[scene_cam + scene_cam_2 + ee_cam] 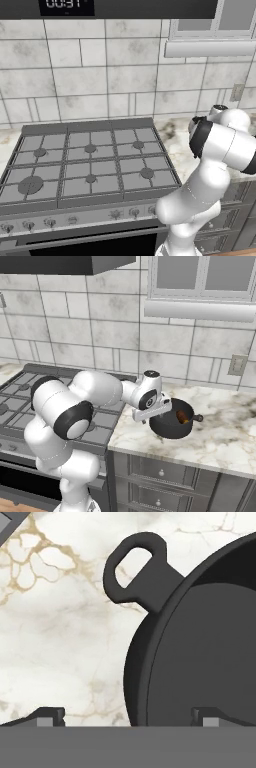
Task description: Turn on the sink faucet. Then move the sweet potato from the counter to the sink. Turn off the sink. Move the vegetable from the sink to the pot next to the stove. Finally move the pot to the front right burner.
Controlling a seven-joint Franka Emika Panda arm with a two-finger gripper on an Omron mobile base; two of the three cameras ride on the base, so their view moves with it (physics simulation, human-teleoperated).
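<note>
Late in the task, by the look of it. The sweet potato already lies inside the pot, a small reddish-brown oblong lump against the dark inner wall. So the washing steps and the transfer to the pot read as done; what is left is carrying the pot over to the front right burner.

Nearest, hand view: the end effector hangs low over the pot's rim, fingers spread wide apart, the pot's wall between them. One dark fingertip stands over bare marble, the other over the pot's interior, so the wall sits between them. Judged: lined up for a rim grasp, not yet closed.

Pot: matte black, round, thick-walled, smooth inside. A flat looped handle juts from its side, a rounded tab with an oval hole. A short stub shows on the opposite side in the right base view.

Counter: pale polished marble, brown-gold veins, slab edge squared. Pot rests on it just beside the stove.

Stove: grey metal, grid grates of thin straight bars, round burner caps, row of small knobs along the front. The target burner is bare.

Beyond: large grey-white wall tiles, faintly mottled.
</note>
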